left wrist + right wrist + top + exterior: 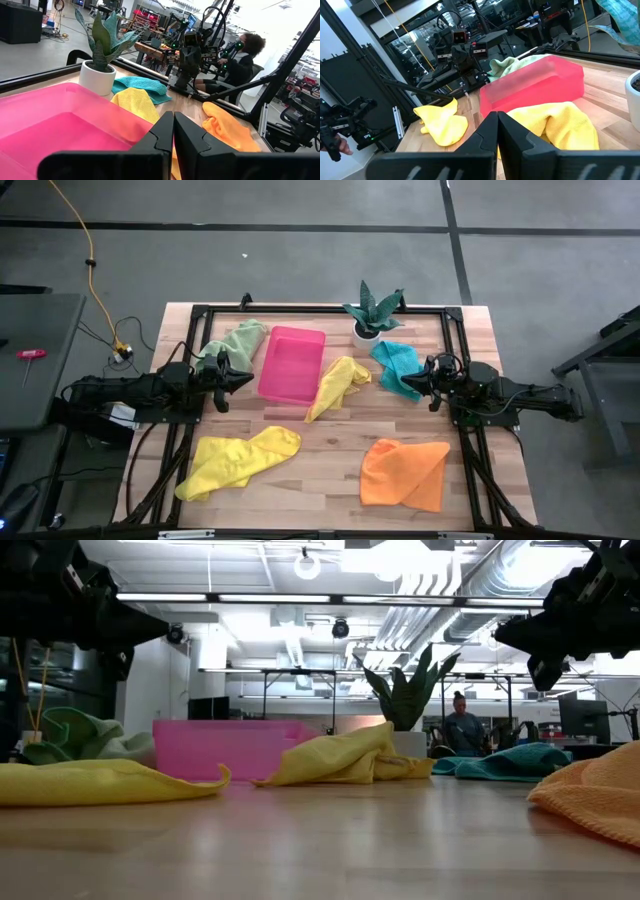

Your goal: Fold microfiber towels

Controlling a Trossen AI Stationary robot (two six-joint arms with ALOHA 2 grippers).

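With both end effectors closed and empty, our right end effector (pixel 427 380) sits just beside the teal towel (pixel 397 365) at the counter's far right, nearer than our left end effector (pixel 240 376).

No writing, label, brand, number or sign can be read in any of the views. The towels, the pink tray (pixel 292 363) and the white plant pot (pixel 97 77) show plain surfaces, and the equipment in the room behind the table carries only small lights and marks too small to make out.
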